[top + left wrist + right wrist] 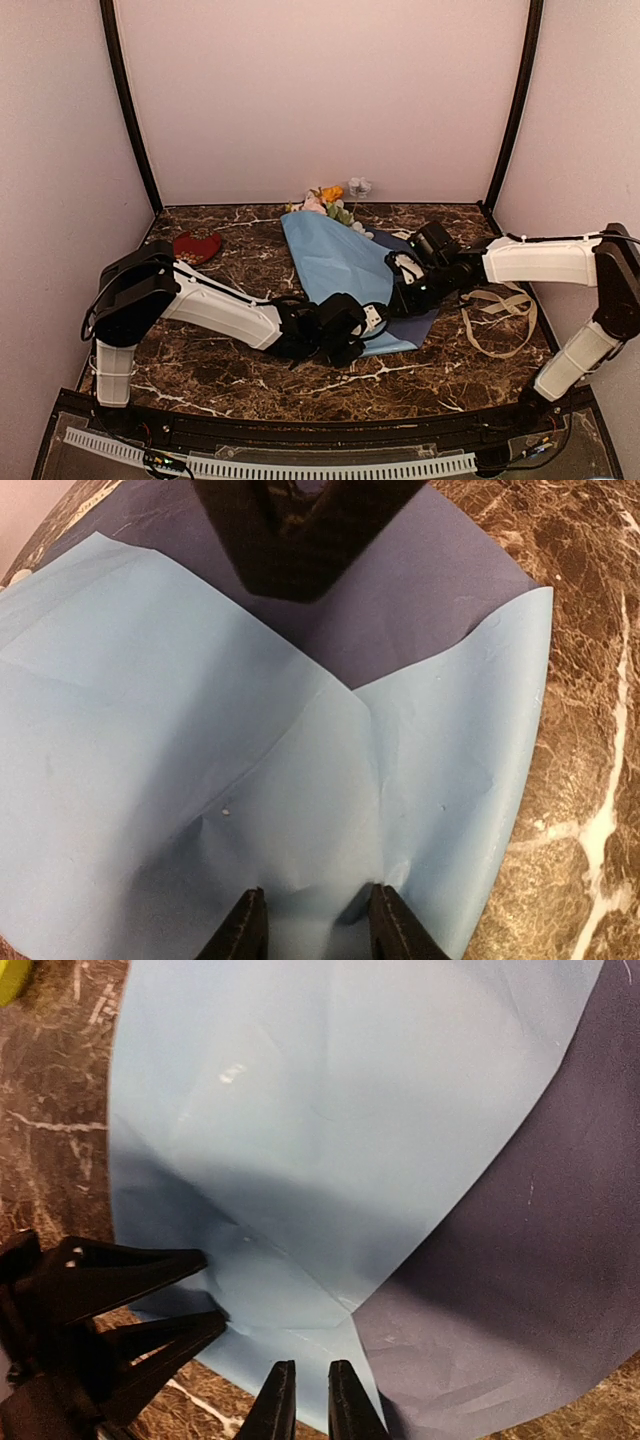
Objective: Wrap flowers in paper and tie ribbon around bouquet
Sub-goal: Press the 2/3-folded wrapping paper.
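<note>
Roughly at the middle of the overhead view, the paper (335,260) lies on the dark marbled bench (240,380), folded over itself. Its light-blue face is up, and a strip of navy shows along the right side and the lower right corner. The flowers (325,198) poke out of its upper end, near the back wall, with an orange bloom on top and paler ones beside it.

The left pincer (318,890) reaches in from the lower left of that view to the paper's lower edge. Its fingers stand apart on either side of a creased bit of blue sheet, and the gap is too wide for a pinch.

The right pincer (312,1365) comes from the right and sits at the same lower end, where blue meets navy. Its fingers are nearly together with only a narrow slit between them, and I cannot tell whether any paper is nipped there. The two pincers are close to each other.

The ribbon (500,318) lies loosely looped on the bench at the right, apart from the paper. A red heart-shaped thing (197,247) rests at the left.
</note>
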Controlling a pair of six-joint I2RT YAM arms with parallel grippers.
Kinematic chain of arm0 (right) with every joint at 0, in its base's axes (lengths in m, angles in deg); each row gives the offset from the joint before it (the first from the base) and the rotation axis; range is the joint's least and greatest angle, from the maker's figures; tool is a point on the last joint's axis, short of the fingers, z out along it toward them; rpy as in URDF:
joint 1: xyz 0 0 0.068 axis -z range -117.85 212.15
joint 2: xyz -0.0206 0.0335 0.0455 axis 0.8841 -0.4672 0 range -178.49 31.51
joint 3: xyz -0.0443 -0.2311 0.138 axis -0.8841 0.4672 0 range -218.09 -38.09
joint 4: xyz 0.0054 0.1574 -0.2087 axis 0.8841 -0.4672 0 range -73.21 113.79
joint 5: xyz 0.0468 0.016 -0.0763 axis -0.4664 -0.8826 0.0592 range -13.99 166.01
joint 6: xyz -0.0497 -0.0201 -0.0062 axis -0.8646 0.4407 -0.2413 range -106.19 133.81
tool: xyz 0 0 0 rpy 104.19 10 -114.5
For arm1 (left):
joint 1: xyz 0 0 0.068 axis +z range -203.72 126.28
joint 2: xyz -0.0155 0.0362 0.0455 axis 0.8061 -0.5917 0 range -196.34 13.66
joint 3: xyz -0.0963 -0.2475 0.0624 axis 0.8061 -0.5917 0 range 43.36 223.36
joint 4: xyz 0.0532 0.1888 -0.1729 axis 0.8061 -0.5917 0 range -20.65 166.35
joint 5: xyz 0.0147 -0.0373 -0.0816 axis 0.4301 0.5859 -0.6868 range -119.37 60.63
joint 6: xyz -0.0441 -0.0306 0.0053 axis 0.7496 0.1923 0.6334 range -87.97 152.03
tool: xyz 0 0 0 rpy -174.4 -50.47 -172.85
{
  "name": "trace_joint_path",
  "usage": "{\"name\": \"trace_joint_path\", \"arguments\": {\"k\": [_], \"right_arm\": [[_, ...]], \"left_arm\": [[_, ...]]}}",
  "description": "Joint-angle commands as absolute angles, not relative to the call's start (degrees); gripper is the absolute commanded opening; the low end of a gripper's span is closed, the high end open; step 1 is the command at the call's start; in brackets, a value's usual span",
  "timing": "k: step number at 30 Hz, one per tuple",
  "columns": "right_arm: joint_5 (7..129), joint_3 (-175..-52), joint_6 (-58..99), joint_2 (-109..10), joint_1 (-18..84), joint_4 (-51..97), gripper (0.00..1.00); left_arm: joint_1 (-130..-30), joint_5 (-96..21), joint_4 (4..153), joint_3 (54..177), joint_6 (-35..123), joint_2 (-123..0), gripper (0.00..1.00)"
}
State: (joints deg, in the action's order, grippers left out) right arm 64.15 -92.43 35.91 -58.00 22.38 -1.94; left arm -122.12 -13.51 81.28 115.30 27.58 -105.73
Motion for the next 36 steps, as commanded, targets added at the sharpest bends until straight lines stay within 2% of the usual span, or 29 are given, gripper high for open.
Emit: {"name": "trace_joint_path", "arguments": {"k": [1, 4, 8, 17, 22, 29, 32, 36], "right_arm": [[56.7, -86.7, 39.0, -55.4, 20.8, 3.1, 0.12], [53.4, -83.6, 40.4, -57.1, 20.7, 6.5, 0.1], [55.0, -82.3, 40.3, -59.4, 20.7, 6.3, 0.09], [70.0, -76.9, 40.8, -56.3, 24.7, -4.5, 0.08], [77.3, -79.0, 41.0, -50.5, 24.7, -9.5, 0.12], [68.3, -87.2, 40.4, -47.3, 16.7, -1.8, 0.09], [60.7, -85.2, 44.7, -48.9, 15.8, 6.3, 0.08], [56.9, -81.7, 48.3, -52.4, 15.8, 12.6, 0.06]], "left_arm": [[-122.0, -15.6, 75.4, 111.6, 29.0, -105.2, 0.36], [-122.0, -15.6, 75.8, 110.3, 29.6, -104.2, 0.36], [-122.0, -15.7, 75.7, 109.2, 30.4, -103.8, 0.36], [-122.0, -16.2, 76.3, 108.8, 31.1, -103.5, 0.36], [-121.9, -15.8, 76.3, 108.6, 31.2, -103.3, 0.36], [-122.0, -16.3, 76.6, 108.2, 31.7, -103.1, 0.36], [-122.0, -16.0, 76.5, 108.1, 31.9, -102.9, 0.36], [-122.0, -16.2, 77.0, 107.8, 32.1, -102.7, 0.36]]}}
